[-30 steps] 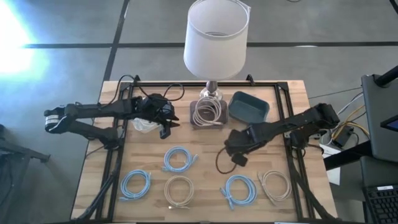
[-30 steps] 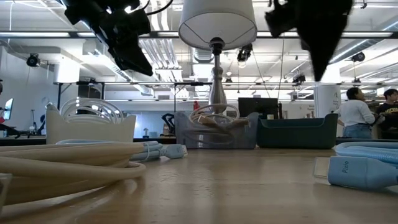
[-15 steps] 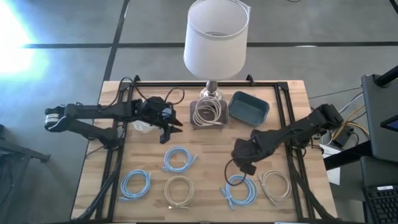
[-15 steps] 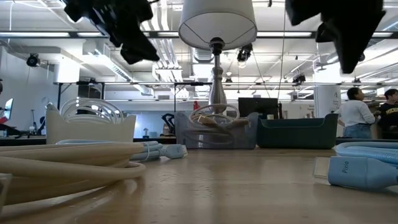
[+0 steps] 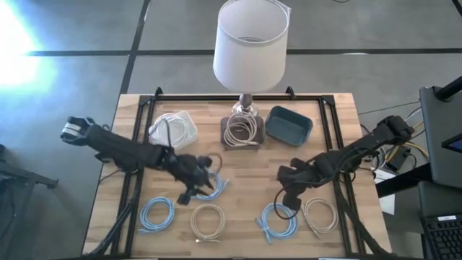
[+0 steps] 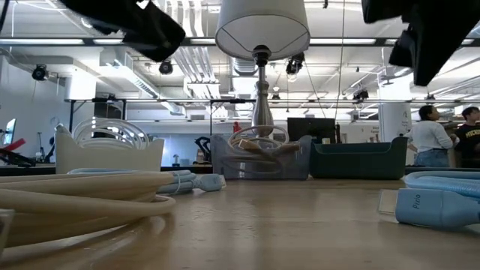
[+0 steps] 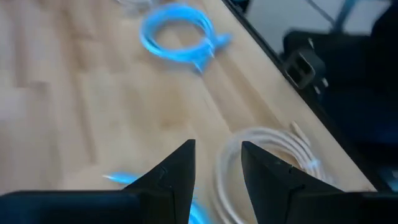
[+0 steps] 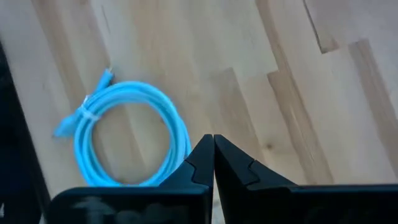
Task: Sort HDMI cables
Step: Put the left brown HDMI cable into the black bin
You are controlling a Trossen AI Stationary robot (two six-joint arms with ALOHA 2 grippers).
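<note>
Several coiled cables lie flat on the wooden table. On its near half are a light blue coil [image 5: 157, 214], a beige coil [image 5: 208, 221], a light blue coil [image 5: 278, 220] and a beige coil [image 5: 318, 215]. My left gripper [image 5: 196, 186] [image 7: 217, 168] is open and hovers over another light blue coil [image 5: 214, 186], partly hiding it. My right gripper [image 5: 288, 201] [image 8: 213, 149] is shut and empty, just above the far edge of the light blue coil [image 8: 130, 134]. A white coil [image 5: 173, 128] sits in a white container, and a beige coil [image 5: 242, 131] lies in a tray.
A lamp with a white shade [image 5: 250, 43] stands at the far middle, over the tray [image 5: 225, 144]. A dark blue bin [image 5: 289, 124] sits to its right. A black frame [image 5: 328, 115] runs around the table. People [image 6: 431, 135] stand in the room beyond.
My left gripper has swung from beside the white container toward the table's near edge and now hangs over the middle light blue coil, uncovering the white coil. My right gripper has moved toward the near edge, up to the right-hand light blue coil.
</note>
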